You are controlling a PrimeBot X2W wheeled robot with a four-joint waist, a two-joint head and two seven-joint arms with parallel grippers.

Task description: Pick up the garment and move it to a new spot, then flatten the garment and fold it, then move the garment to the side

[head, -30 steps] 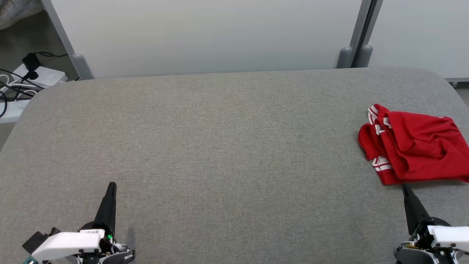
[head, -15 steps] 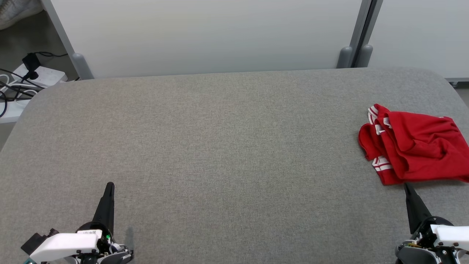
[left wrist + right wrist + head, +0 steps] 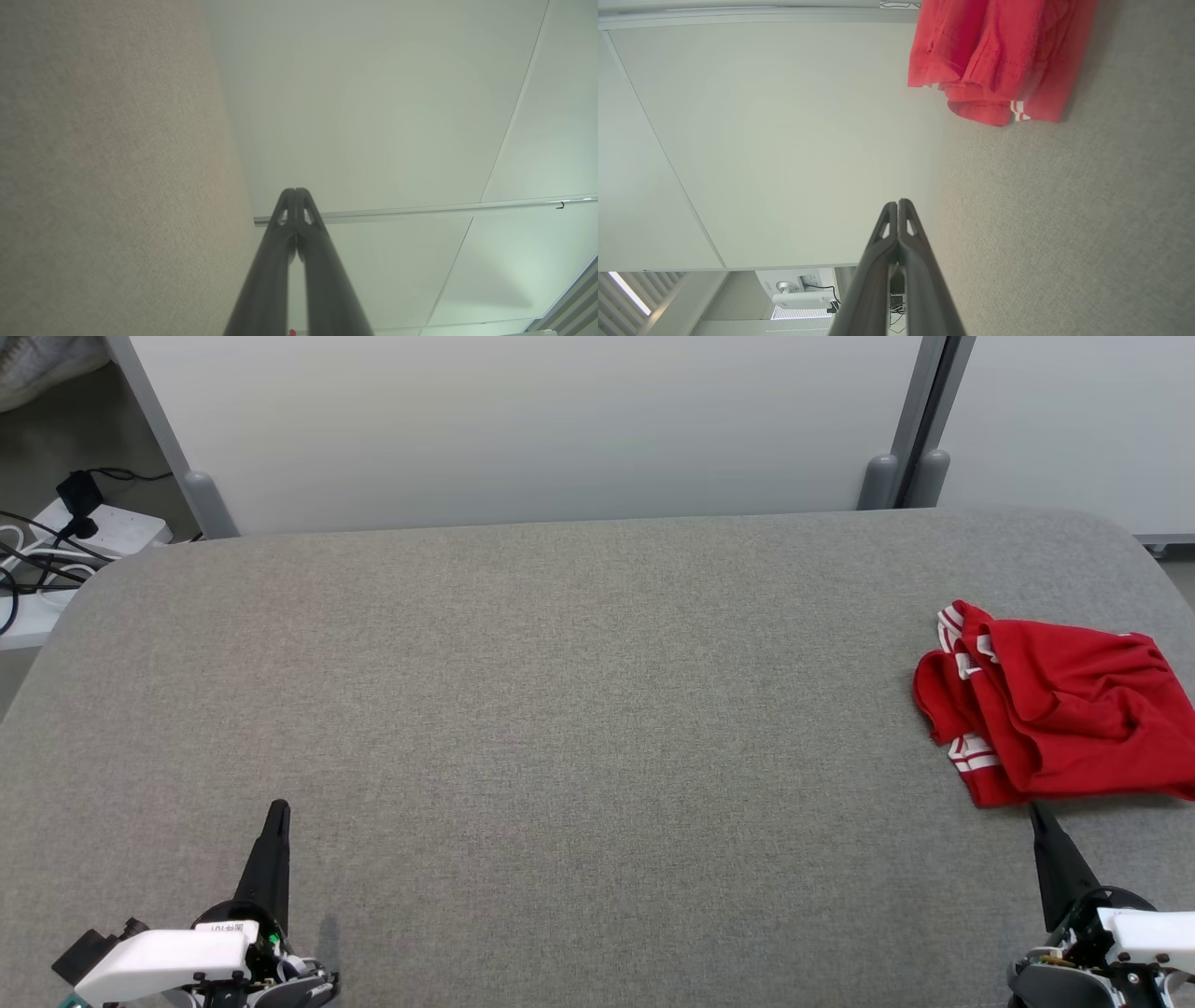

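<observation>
Behind table (image 3: 560,709): panels (image 3: 523,429), power strip (image 3: 105,529); garment (image 3: 1055,709) right; left gripper (image 3: 278,807), right gripper (image 3: 1033,809) far apart.

A folded red garment (image 3: 1064,709) with white-striped trim lies at the right edge of the grey fabric table (image 3: 560,709). The right gripper (image 3: 1034,810), fingers pressed together, points at its near hem. The left gripper (image 3: 278,808), likewise closed, sits near left. A white power strip (image 3: 107,529) lies far left.

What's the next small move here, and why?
Probably keep both grippers shut and still. The garment lies already folded at the right side of the table, just beyond the right gripper's tips, which are shut and empty. The left gripper, also shut, sits far off at the lower left.
</observation>
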